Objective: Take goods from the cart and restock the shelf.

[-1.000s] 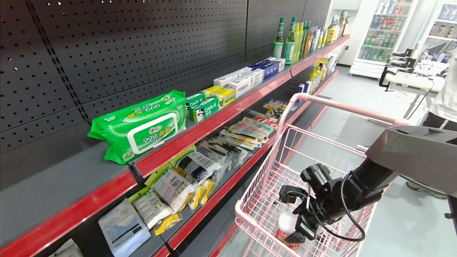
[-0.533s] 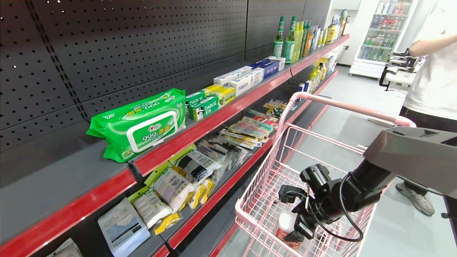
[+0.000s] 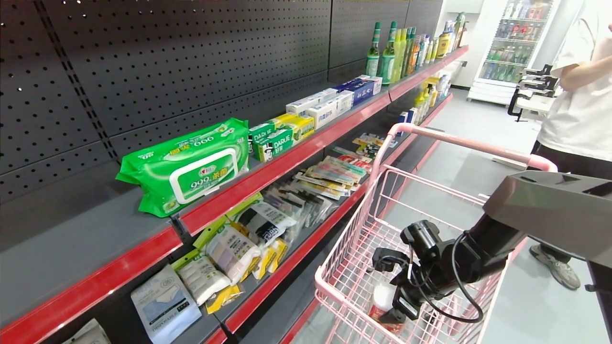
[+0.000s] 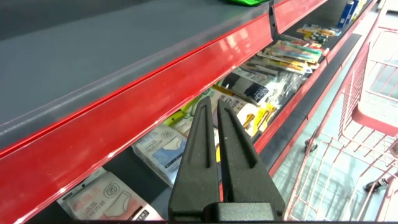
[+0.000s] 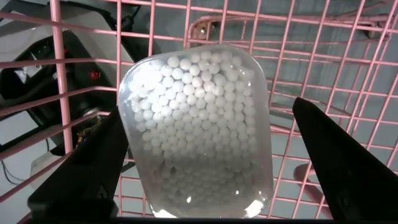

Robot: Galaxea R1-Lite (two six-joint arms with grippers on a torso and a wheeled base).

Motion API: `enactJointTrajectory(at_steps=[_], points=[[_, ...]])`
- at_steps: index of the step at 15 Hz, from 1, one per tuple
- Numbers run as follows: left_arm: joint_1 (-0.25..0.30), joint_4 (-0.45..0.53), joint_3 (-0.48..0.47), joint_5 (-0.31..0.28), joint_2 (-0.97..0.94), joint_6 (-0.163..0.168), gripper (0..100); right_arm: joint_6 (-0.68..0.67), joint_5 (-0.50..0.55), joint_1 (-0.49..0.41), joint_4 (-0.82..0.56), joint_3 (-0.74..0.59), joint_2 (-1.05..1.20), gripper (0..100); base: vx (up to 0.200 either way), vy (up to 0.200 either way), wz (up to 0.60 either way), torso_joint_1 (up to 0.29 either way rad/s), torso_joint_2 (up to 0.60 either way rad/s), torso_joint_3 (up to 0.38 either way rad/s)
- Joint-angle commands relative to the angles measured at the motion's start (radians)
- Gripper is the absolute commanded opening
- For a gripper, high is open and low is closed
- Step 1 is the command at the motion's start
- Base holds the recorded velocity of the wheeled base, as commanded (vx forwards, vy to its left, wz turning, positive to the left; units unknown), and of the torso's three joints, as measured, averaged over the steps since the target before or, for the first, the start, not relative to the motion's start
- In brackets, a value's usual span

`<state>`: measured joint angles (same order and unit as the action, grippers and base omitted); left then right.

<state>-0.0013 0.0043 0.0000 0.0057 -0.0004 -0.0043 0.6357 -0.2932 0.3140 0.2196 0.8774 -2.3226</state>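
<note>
- Head view: The right gripper (image 3: 393,311) is low inside the pink cart (image 3: 325,289), at the bottle of white beads (image 3: 382,297) standing on the cart floor near the corner closest to the shelf. How far its jaws stand apart cannot be told from here.
- Head view: The upper shelf (image 3: 71,248) has a bare grey stretch near the camera, beside the green wipes pack (image 3: 186,165). This is judged the obvious place to set the bottle down. The toothpaste boxes (image 3: 282,136) farther along leave less room. The lower shelf holds crowded soft packets (image 3: 229,258).
- Left wrist view: The left gripper (image 4: 217,134) has its fingers pressed together and holds nothing. It hangs in front of the shelf's red front edge (image 4: 124,118), well apart from the cart's goods.
- Right wrist view: The right gripper's jaws are spread wide on either side of the bottle. One finger (image 5: 93,168) is just beside its wall and the other (image 5: 348,162) stands apart from it. Nothing is clamped yet.
- Right wrist view: The bottle has a clear, smooth, rounded wall and is packed with small beads.
- Judgement: The bottle is probably light to moderate in weight, rigid but thin-walled, and slippery. Take hold across the flat sides at mid-height with a firm, not crushing, squeeze.
- Judgement: The cart's wire mesh (image 5: 298,43) is close around the bottle, so a straight lift is needed to avoid snagging.
</note>
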Motion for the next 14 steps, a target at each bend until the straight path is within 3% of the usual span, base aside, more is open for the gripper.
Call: enactJointTrajectory(at_steps=[1,9,10,14], points=[[0.000,0.000,0.000,0.000,0.000,0.000,0,0.001,0.000,0.005,0.001,0.003,-0.009,100,0.000,0.000,0.00,0.000,0.00,0.000],[0.000,0.000,0.000,0.000,0.000,0.000,0,0.002,0.002,0.014,0.001,0.008,-0.026,100,0.000,0.000,0.00,0.000,0.00,0.000],[0.000,0.000,0.000,0.000,0.000,0.000,0,0.002,0.003,0.014,0.014,0.003,-0.026,0,0.000,0.000,0.00,0.000,0.00,0.000],[0.000,-0.001,0.000,0.000,0.000,0.000,0,-0.007,0.008,0.014,0.116,-0.046,-0.037,0,0.000,0.000,0.00,0.000,0.00,0.000]])
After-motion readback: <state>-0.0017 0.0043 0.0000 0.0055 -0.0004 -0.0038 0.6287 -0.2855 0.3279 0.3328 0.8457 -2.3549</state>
